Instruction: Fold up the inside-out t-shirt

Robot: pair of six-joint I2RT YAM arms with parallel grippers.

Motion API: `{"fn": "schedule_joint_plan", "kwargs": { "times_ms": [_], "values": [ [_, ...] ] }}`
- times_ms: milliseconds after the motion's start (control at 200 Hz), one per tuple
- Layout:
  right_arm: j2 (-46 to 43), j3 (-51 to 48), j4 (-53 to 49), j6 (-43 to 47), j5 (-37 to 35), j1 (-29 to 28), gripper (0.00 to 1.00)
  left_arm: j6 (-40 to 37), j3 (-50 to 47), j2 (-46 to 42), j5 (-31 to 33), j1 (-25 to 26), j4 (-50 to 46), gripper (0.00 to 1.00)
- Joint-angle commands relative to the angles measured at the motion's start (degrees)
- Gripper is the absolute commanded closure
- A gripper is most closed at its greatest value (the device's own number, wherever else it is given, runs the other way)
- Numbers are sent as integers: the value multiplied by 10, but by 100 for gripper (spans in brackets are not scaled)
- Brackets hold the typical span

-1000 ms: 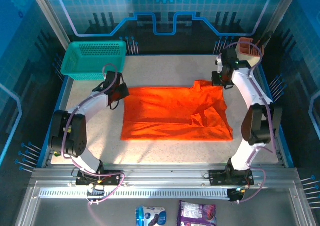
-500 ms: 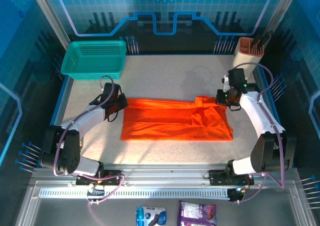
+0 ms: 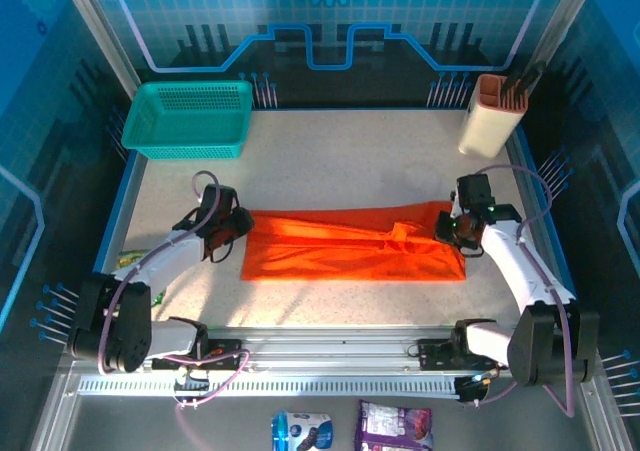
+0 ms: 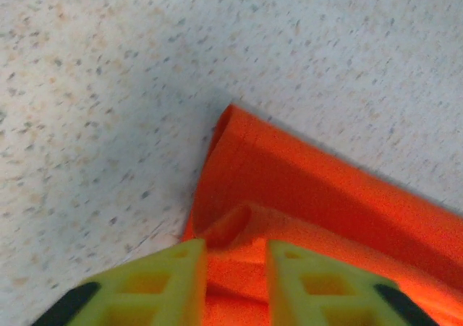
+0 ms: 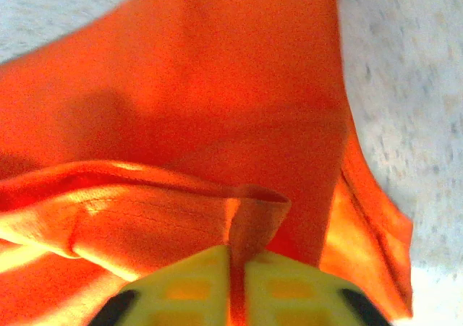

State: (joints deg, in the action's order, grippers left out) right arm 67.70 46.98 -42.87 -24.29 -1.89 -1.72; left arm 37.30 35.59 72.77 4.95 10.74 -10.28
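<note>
One teal basket sits at the far left corner of the tabletop, and nothing but its own mesh floor can be made out inside. Nearer and to the right, the left gripper is down at the left end of the t-shirt. In the wrist view its yellow-green fingers stand spread, with a small hump of the orange cloth lying in the gap between them.

The t-shirt lies flat as a long, narrow folded band across the middle of the tabletop, well apart from the basket. At its right end is the right gripper. Its fingers are almost pressed together and seem to pinch a raised fold of cloth that runs into the slit.

At the far right corner stands a cream holder with an orange rim. Dark sticks rise from it, too small to identify.
</note>
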Motion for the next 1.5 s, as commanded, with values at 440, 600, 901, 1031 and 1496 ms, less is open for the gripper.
{"fn": "schedule_joint_plan", "kwargs": {
  "times_ms": [440,600,901,1031,1496],
  "values": [
    [107,127,-5,13,50,-120,56,-21,95,8,-50,42,-81,62],
    [195,173,4,39,99,-130,56,-38,154,88,-56,58,-110,63],
    [366,275,74,63,251,-197,56,-54,224,157,-77,55,-141,62],
    [427,314,111,51,291,-235,48,-49,205,128,-75,48,-144,62],
    [609,477,166,28,394,-339,36,-43,147,-21,-67,13,-203,61]
  ]
}}
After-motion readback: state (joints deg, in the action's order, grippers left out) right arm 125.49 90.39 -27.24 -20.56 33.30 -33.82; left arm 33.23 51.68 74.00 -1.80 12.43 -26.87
